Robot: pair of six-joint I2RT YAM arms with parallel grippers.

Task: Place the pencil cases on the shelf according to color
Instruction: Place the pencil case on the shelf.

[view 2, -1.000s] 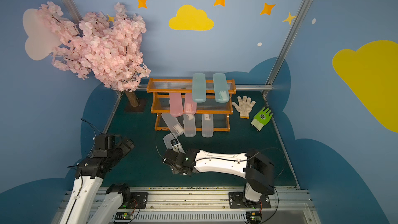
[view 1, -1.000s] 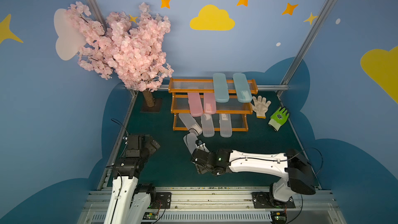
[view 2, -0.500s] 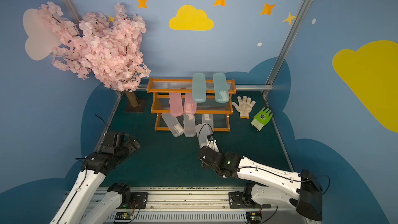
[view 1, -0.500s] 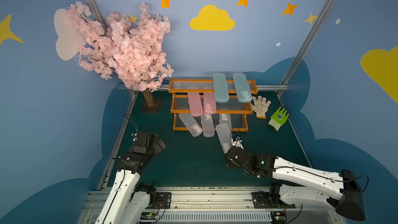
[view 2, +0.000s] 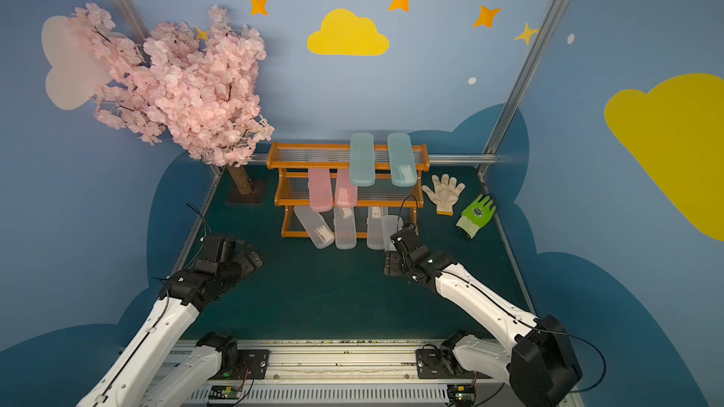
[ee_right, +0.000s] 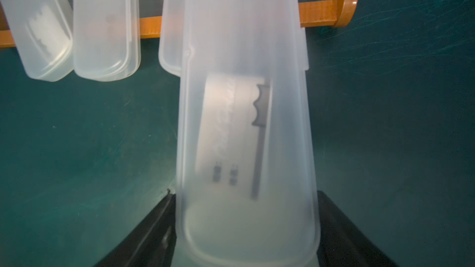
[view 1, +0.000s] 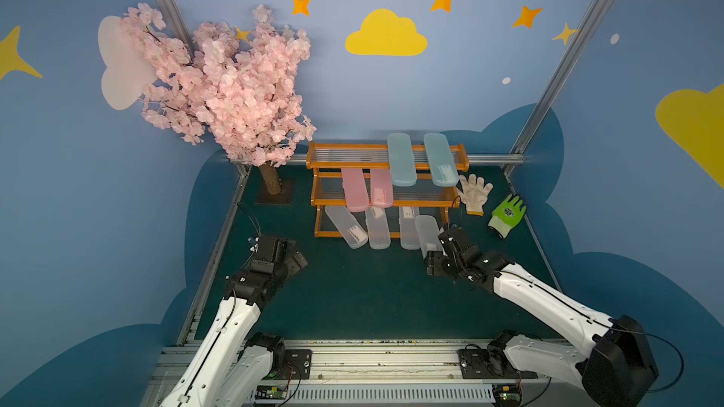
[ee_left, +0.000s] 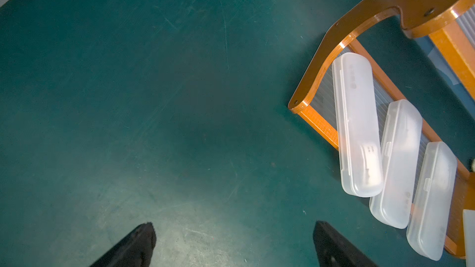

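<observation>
Holding, right claw: clamped from both sides on the near rounded end of the held case; black fingers pressed on its two long edges, as wide apart as the case itself.
Held case: long slim box of milky see-through plastic, smooth, with a white label and dark print inside; far end over the right part of the lowest tier, just beside the rightmost of the clear cases and partly above it; contact with the tier not possible to tell.
Left claw: spread wide, nothing between the fingers, above the bare mat, apart from the shelf and to its left.
Shelf: three steps, glossy orange-brown wooden frame with curved side pieces, tiers of ribbed clear plastic.
Top tier: two blue cases, pale and frosted, on the right half, reaching past the front rail.
Middle tier: two pink cases, just beside each other.
Lowest tier: three clear cases, the left one lying slantwise, near ends past the front rail.
Mat: dark green, dull, with fine pale scratches.
Right of shelf: white knitted glove, green glove.
</observation>
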